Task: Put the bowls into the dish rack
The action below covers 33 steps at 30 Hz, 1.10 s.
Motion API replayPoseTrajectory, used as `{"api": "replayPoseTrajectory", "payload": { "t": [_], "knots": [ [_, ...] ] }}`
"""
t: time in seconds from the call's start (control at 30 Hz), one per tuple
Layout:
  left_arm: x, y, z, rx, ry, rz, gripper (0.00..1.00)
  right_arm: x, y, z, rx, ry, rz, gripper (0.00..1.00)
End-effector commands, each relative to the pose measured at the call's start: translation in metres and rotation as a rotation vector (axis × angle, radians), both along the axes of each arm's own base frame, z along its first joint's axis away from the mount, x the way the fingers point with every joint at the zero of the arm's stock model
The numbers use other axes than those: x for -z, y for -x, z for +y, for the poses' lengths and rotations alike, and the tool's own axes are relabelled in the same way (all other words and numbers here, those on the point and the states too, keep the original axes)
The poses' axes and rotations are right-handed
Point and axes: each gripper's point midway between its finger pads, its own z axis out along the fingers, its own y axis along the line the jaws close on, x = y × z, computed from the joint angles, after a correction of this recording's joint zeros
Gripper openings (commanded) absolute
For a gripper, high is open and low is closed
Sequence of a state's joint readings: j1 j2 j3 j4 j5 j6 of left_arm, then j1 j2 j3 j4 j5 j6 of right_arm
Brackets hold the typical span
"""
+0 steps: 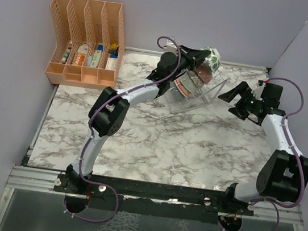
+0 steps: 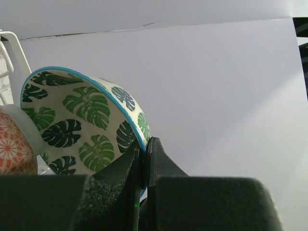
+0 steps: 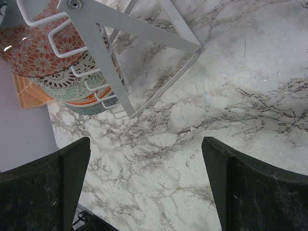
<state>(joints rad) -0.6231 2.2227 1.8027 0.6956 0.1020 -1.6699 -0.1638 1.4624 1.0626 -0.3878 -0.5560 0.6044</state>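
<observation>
Pinching the green bowl (image 2: 82, 120) by its rim, the left gripper (image 2: 144, 159) tilts it at the far end of the rack (image 3: 120, 29), beside the red bowl (image 2: 14, 149), to suit a slot. The right gripper (image 3: 147, 159) hovers right, wide open, empty.

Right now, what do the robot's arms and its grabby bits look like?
The left arm and right arm are white tubes joined by chunky black joints. A thin purple cable loops along each one. The left end effector and right end effector both have two black fingers with a rough, speckled surface.
</observation>
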Motion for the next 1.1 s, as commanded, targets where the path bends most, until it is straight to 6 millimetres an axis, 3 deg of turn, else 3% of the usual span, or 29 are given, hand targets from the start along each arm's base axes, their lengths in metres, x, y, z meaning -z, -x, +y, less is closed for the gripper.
{"api": "replayPoseTrajectory", "payload": {
  "t": [0.0,0.67,0.9,1.07],
  "knots": [
    [-0.024,0.003,0.002,-0.011,0.092,-0.061,0.0,-0.005,-0.006,0.0,-0.021,0.004,-0.042,1.0],
    [0.034,-0.007,-0.01,0.004,0.038,0.053,0.0,0.001,-0.006,0.001,-0.031,0.0,-0.028,1.0],
    [0.042,-0.009,-0.015,0.011,-0.014,0.073,0.0,0.002,-0.006,0.001,-0.032,0.003,-0.027,0.99],
    [0.047,-0.01,-0.017,0.017,-0.055,0.089,0.07,0.002,-0.006,0.0,-0.031,0.003,-0.024,1.0]
  ]
}}
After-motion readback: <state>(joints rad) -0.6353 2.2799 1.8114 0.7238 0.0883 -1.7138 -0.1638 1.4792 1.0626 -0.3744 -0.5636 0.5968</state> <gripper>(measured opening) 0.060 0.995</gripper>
